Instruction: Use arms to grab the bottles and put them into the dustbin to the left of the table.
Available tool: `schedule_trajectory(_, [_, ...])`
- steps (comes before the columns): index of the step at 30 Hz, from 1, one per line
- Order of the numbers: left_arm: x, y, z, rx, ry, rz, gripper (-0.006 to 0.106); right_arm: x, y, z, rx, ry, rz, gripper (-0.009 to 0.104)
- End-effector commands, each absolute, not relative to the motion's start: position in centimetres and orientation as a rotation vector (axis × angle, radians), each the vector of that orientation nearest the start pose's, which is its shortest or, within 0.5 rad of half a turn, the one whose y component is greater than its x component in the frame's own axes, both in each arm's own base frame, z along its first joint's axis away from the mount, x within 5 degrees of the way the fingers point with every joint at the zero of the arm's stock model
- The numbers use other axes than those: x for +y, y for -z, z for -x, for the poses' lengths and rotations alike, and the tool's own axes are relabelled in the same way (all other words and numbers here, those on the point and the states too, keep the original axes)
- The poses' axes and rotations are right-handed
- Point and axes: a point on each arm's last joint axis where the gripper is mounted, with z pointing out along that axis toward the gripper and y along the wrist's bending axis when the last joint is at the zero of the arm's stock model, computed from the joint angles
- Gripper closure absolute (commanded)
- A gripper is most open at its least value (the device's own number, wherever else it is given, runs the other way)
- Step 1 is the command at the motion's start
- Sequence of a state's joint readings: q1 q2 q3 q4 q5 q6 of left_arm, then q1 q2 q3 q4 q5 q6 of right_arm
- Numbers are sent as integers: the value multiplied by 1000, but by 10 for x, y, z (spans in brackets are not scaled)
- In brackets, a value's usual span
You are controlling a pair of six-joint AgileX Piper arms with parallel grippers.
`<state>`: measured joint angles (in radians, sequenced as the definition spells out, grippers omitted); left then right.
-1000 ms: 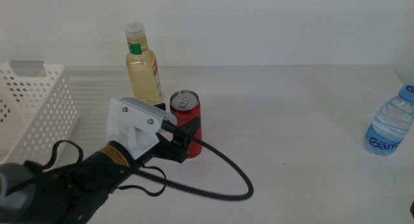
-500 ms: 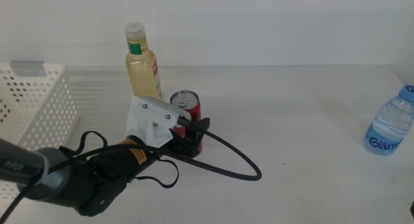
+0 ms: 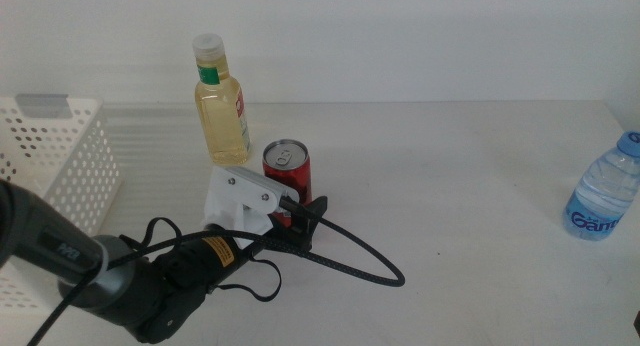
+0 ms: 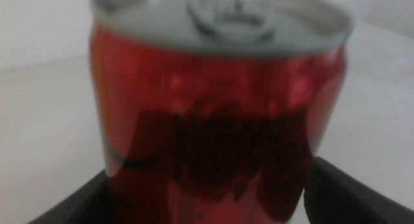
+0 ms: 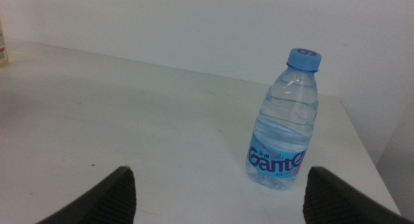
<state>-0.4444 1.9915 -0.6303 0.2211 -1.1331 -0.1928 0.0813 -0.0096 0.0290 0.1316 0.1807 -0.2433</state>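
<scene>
A plain white wall [image 3: 420,36] stands behind the scene, evenly and softly lit, with no windows or other furniture in view and only faint shadows falling.

yellow bottle [image 3: 222,104] crowding red can [image 3: 288,176]

Plain white wall [image 3: 420,36] stood behind the far edge of the worktop [image 3: 480,166], evenly lit in the middle view. One small dark speck [image 3: 437,254] lay on the worktop surface, right of centre, apart from everything else.
</scene>
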Motion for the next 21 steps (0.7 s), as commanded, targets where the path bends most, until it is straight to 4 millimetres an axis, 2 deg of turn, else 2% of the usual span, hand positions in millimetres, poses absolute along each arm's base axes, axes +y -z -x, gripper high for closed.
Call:
schedule_trajectory(1, [-162,-142,-298,1524,618,-398,10,5,-198,-54,1566,36,177,27])
schedule_trajectory(15, [-161,-139,-300,1496,604,-365,13,5,-198,-54,1566,36,177,27])
schedule_trajectory(17, [-161,-139,-300,1496,604,-365,22,5,-198,-54,1566,36,177,27])
schedule_trajectory(21, [-161,-139,-300,1495,606,-369,52,5,-198,-54,1566,36,177,27])
